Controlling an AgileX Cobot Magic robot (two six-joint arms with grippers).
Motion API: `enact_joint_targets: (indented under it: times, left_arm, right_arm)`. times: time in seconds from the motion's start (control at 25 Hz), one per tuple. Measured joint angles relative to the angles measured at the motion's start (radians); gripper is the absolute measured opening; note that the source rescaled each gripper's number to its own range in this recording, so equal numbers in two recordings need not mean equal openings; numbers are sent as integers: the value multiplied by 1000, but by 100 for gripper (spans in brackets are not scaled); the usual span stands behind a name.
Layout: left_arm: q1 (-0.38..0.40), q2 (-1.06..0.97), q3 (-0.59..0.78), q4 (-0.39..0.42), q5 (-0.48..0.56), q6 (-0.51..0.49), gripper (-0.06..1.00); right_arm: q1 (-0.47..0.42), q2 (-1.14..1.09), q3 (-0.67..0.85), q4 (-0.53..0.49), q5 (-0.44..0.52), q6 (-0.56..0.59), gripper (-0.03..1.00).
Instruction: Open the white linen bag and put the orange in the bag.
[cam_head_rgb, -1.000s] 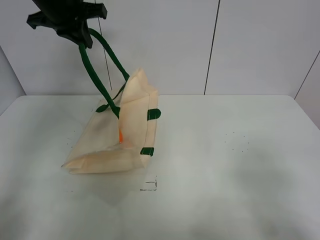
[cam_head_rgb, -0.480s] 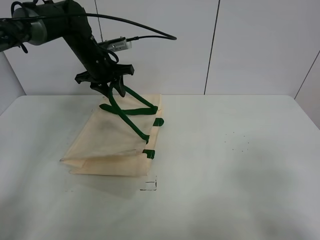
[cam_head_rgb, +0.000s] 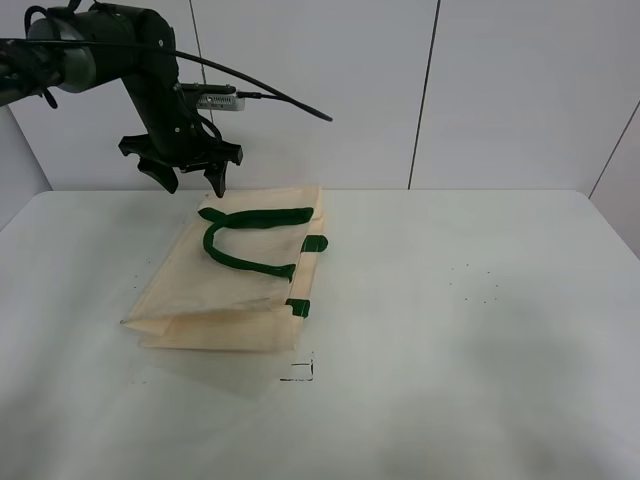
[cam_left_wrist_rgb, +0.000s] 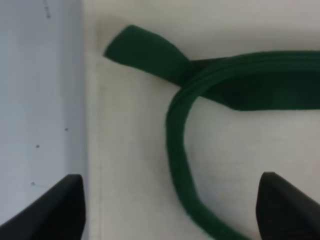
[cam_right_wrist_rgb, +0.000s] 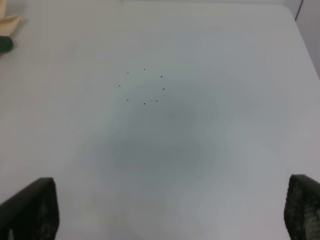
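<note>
The white linen bag (cam_head_rgb: 235, 290) lies flat on the table, its dark green handles (cam_head_rgb: 250, 240) slack on top of it. My left gripper (cam_head_rgb: 192, 183) hangs open and empty just above the bag's far edge. The left wrist view shows its fingers spread wide (cam_left_wrist_rgb: 172, 212) over the cloth (cam_left_wrist_rgb: 135, 130) and a handle loop (cam_left_wrist_rgb: 180, 150). The orange is hidden; I cannot see it in any view. My right gripper (cam_right_wrist_rgb: 170, 210) is open and empty over bare table, out of the exterior view. A bag corner (cam_right_wrist_rgb: 10, 22) shows at the edge of its view.
The white table (cam_head_rgb: 450, 330) carries a small black square mark (cam_head_rgb: 297, 372) near the bag's front corner and a ring of tiny dots (cam_head_rgb: 470, 280), which the right wrist view also shows (cam_right_wrist_rgb: 144, 86). A white panelled wall stands behind the table.
My left gripper held the handles high with the bag lifted, came down, then let go. The handles now lie on the flattened bag. The orange sliver seen earlier no longer shows.
</note>
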Motion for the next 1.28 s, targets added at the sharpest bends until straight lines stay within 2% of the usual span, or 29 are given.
enact_joint_targets:
  times: [0.2, 0.4, 0.56, 0.8, 1.0, 1.28]
  left_arm:
    - [44, 0, 0, -8, 18, 3, 92]
    - [170, 0, 0, -13, 57, 23, 92]
    - [262, 0, 0, -87, 80, 41, 92]
    - [277, -46, 42, -106, 82, 53, 92]
    - [277, -198, 222, -106, 82, 47, 92]
    - [277, -559, 661, -95, 81, 42, 92]
  right_arm:
    - [0, 0, 0, 0, 0, 0, 100]
    - [0, 0, 0, 0, 0, 0, 100]
    - [0, 0, 0, 0, 0, 0, 100]
    - [0, 0, 0, 0, 0, 0, 100]
    - [0, 0, 0, 0, 0, 0, 100]
    - [0, 0, 0, 0, 0, 0, 100]
